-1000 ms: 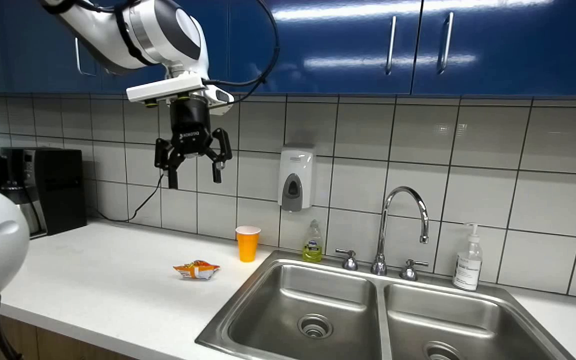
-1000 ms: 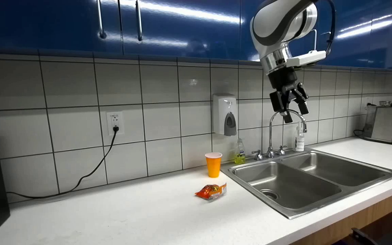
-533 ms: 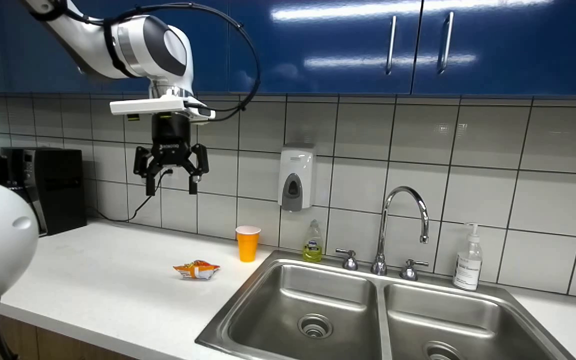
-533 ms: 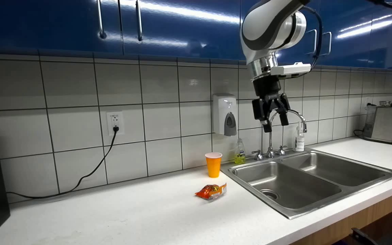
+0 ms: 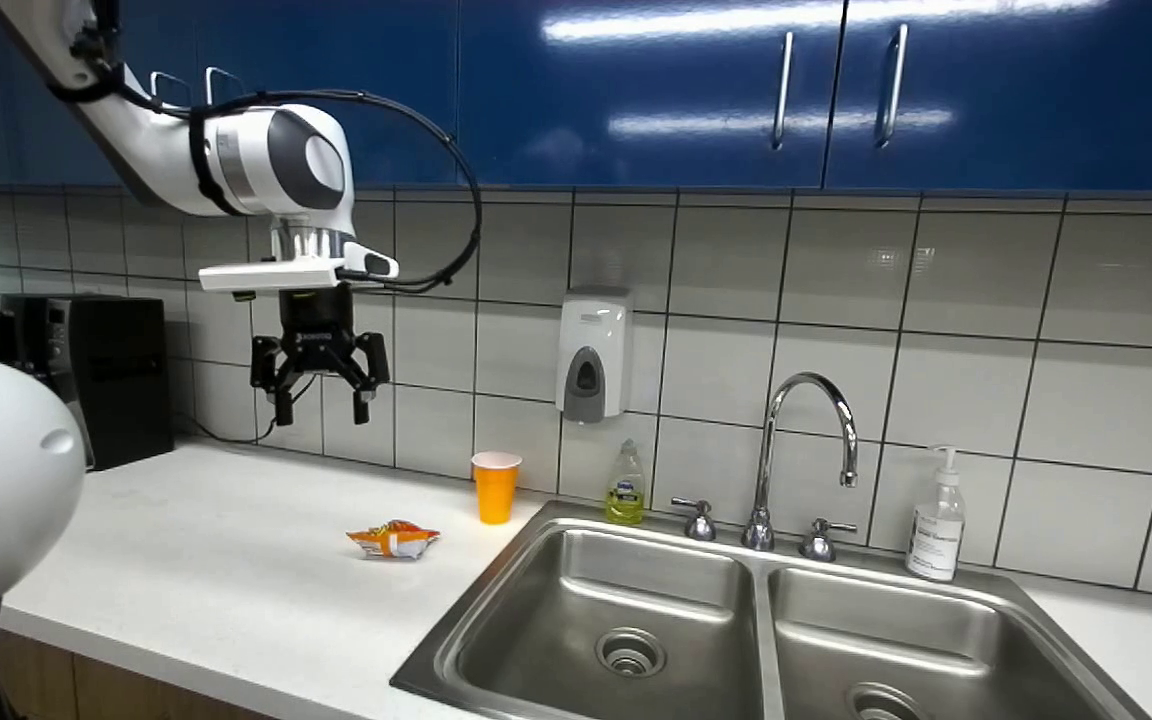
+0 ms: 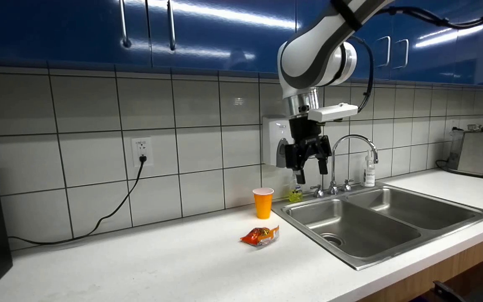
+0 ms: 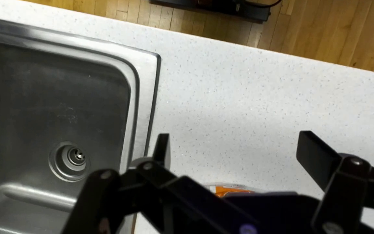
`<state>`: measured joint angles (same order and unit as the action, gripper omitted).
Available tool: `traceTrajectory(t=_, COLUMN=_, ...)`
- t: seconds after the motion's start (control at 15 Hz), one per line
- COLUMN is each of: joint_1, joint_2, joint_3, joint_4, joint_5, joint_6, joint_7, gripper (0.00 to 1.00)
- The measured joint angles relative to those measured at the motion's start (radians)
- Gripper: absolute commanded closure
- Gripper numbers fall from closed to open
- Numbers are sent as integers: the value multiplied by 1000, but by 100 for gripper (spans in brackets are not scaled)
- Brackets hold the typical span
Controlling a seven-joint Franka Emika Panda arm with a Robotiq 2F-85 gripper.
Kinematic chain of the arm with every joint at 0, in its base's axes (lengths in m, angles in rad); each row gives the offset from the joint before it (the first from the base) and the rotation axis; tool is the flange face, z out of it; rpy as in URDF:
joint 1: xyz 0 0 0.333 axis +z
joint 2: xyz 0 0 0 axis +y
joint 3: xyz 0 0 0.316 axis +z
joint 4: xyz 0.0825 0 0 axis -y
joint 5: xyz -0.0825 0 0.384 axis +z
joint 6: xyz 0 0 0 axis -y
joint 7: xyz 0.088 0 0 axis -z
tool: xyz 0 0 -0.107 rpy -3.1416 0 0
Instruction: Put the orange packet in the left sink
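Note:
The orange packet (image 5: 394,542) lies crinkled on the white counter, left of the sink; it also shows in an exterior view (image 6: 260,236). In the wrist view only a sliver of the packet (image 7: 227,189) shows past the gripper's body, which hides the rest. The left sink (image 5: 536,630) is a bare steel basin with a round drain; it also shows in an exterior view (image 6: 363,235) and in the wrist view (image 7: 89,84). My gripper (image 5: 322,410) is open and empty, pointing down, well above the counter; it also shows in an exterior view (image 6: 311,173) and the wrist view (image 7: 232,143).
An orange cup (image 5: 495,488) stands behind the packet near the wall. A green soap bottle (image 5: 626,487), a tall faucet (image 5: 766,460) and a pump bottle (image 5: 936,530) stand along the sink's back. Blue cabinets (image 5: 636,90) hang above; a soap dispenser (image 5: 593,355) is on the wall.
My gripper has come down and moved leftward in both exterior views, and its tilt has straightened to vertical in an exterior view. It stays open. The packet and cup have not moved.

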<state>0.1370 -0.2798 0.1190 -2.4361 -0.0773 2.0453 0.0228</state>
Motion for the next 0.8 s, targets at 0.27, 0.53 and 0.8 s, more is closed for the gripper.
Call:
traceTrajectory(t=0.27, joint_1=0, joint_2=100, joint_3=10, joint_4=1, joint_5=-3, joint_6=130, joint_7=53, gripper=0)
traceTrajectory(t=0.53, joint_1=0, joint_2=207, joint_3=10, joint_4=7, joint_5=-26, joint_6=225, joint_7=92, gripper=0)
traceTrajectory(t=0.8, joint_1=0, joint_2=308, joint_3=10, joint_4=35, joint_5=-84, joint_6=277, joint_7=132, gripper=0)
